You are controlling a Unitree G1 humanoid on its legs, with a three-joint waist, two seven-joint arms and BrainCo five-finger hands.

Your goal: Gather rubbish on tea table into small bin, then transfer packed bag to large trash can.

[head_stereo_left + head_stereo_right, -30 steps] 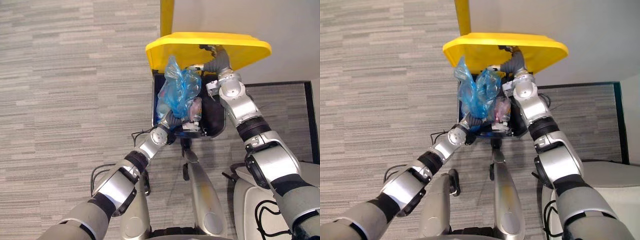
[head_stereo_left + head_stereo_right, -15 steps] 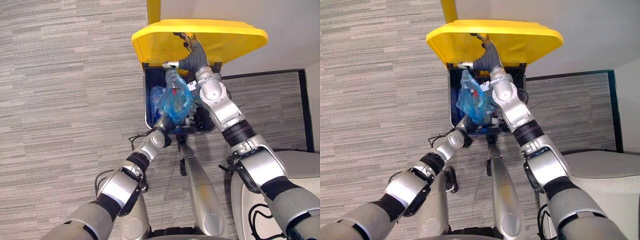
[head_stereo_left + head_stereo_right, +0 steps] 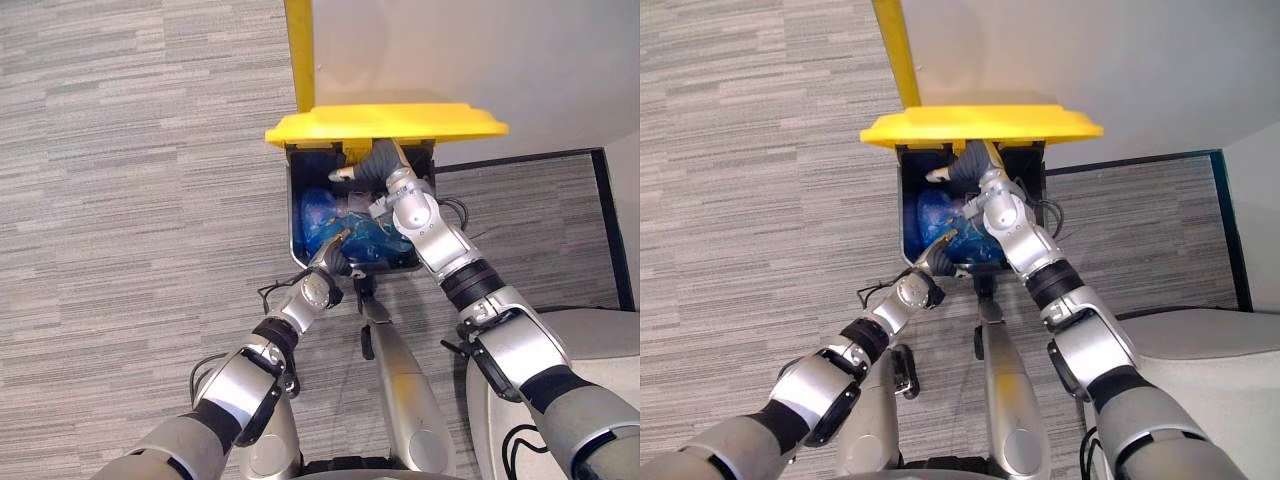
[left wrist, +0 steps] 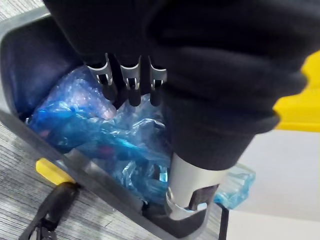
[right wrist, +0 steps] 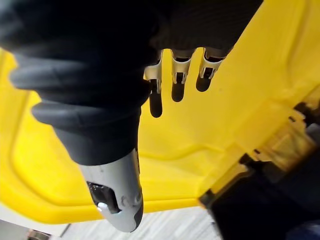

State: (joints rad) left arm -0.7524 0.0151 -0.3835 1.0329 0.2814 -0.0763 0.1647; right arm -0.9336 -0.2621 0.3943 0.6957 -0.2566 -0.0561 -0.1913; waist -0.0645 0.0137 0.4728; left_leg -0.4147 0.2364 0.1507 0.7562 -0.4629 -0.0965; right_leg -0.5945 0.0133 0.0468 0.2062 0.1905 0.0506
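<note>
The large dark trash can (image 3: 296,215) stands against the wall with its yellow lid (image 3: 385,122) raised. The packed blue bag (image 3: 345,228) lies inside it, also seen as crumpled blue plastic (image 4: 107,135) in the left wrist view. My left hand (image 3: 332,253) hovers over the can's front rim, open, its fingers (image 4: 130,87) straight above the bag and apart from it. My right hand (image 3: 378,160) reaches into the can's mouth under the lid, open, with straight fingers (image 5: 175,80) against the lid's yellow underside (image 5: 235,100).
A white wall (image 3: 460,50) with a yellow vertical strip (image 3: 298,50) rises behind the can. Grey striped carpet (image 3: 130,200) spreads to the left and front. A dark-edged floor strip (image 3: 540,160) runs to the right of the can.
My left hand has opened and let go of the blue bag, which has dropped from above the rim into the can. The lid has come lower. The camera has shifted.
</note>
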